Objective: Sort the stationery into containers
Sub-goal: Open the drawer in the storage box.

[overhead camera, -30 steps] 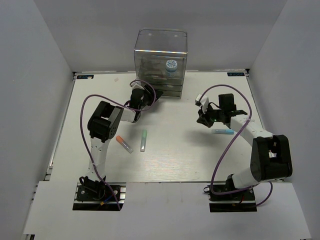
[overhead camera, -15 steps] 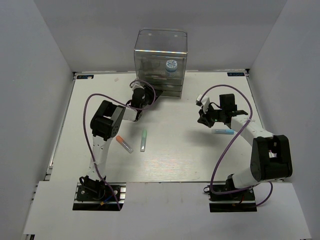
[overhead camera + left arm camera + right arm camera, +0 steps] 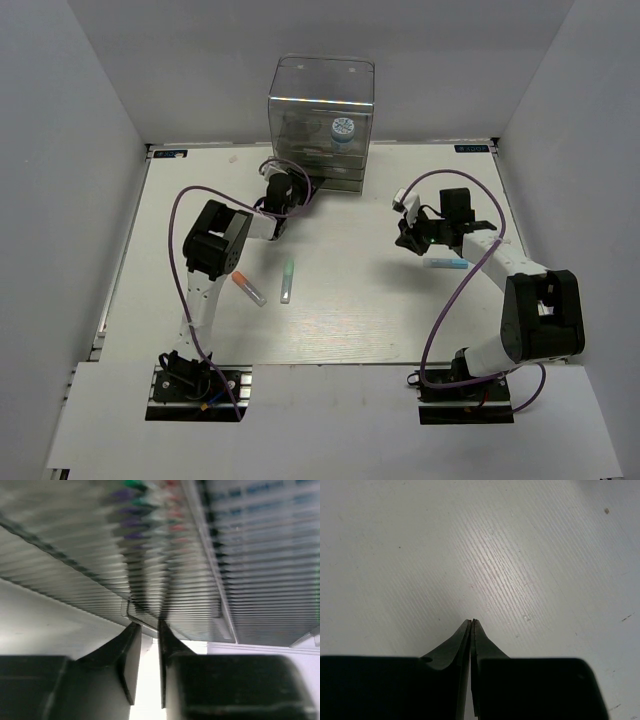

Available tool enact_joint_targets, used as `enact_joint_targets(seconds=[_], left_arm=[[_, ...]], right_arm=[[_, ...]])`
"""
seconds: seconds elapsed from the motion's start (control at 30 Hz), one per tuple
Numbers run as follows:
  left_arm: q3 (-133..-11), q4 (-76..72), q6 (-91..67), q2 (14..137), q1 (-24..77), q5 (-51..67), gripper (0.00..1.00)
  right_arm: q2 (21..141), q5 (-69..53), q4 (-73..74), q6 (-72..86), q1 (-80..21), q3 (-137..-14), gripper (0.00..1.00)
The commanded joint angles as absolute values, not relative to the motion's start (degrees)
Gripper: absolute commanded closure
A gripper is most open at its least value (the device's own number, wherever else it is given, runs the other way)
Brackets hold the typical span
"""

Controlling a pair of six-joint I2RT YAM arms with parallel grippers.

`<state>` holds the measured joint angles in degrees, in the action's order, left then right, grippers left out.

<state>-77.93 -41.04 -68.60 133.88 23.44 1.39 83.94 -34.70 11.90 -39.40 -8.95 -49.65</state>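
The containers are a clear drawer cabinet (image 3: 320, 95) at the table's back. A blue-white roll (image 3: 343, 130) shows inside it. My left gripper (image 3: 297, 184) is at the front of a low drawer (image 3: 250, 555). In the left wrist view its jaws stand a narrow gap apart, and the fingertips (image 3: 134, 630) touch the drawer's clear lip (image 3: 142, 619). Blurred coloured stationery (image 3: 145, 510) shows through the drawer. An orange-capped marker (image 3: 248, 288) and a mint-green marker (image 3: 288, 281) lie mid-table. A light-blue marker (image 3: 446, 264) lies by my right gripper (image 3: 406, 243), which is shut and empty (image 3: 471, 622) over bare table.
White walls enclose the table (image 3: 340, 330) on three sides. Purple cables (image 3: 180, 215) loop above both arms. The left arm's elbow (image 3: 212, 250) stands just left of the orange-capped marker.
My left gripper has moved in toward the cabinet and its jaws have narrowed. The right arm holds still.
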Motion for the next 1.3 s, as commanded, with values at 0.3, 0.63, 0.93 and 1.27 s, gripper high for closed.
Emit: enact_joint_targets(seconds=[0.3, 0.63, 0.93, 1.27], left_arm=[[-75.77, -44.73, -71.54, 133.78, 23.99, -1.93, 1.0], [-62.25, -50.27, -71.54, 127.36, 24.52, 1.31, 1.0], [-56.51, -50.62, -69.17, 121.9, 25.14, 1.85, 1.0], [-56.44, -45.79, -65.84, 117.34, 25.14, 3.51, 0.4]], right_arm=[[81.92, -36.21, 11.78, -39.64, -8.44, -48.25, 0.91], [82.0, -36.39, 12.22, -39.81, -8.35, -47.9, 0.88], [82.18, -36.47, 13.09, -40.52, -8.52, -48.69, 0.77], [82.27, -32.96, 17.58, -45.61, -8.35, -51.41, 0.4]])
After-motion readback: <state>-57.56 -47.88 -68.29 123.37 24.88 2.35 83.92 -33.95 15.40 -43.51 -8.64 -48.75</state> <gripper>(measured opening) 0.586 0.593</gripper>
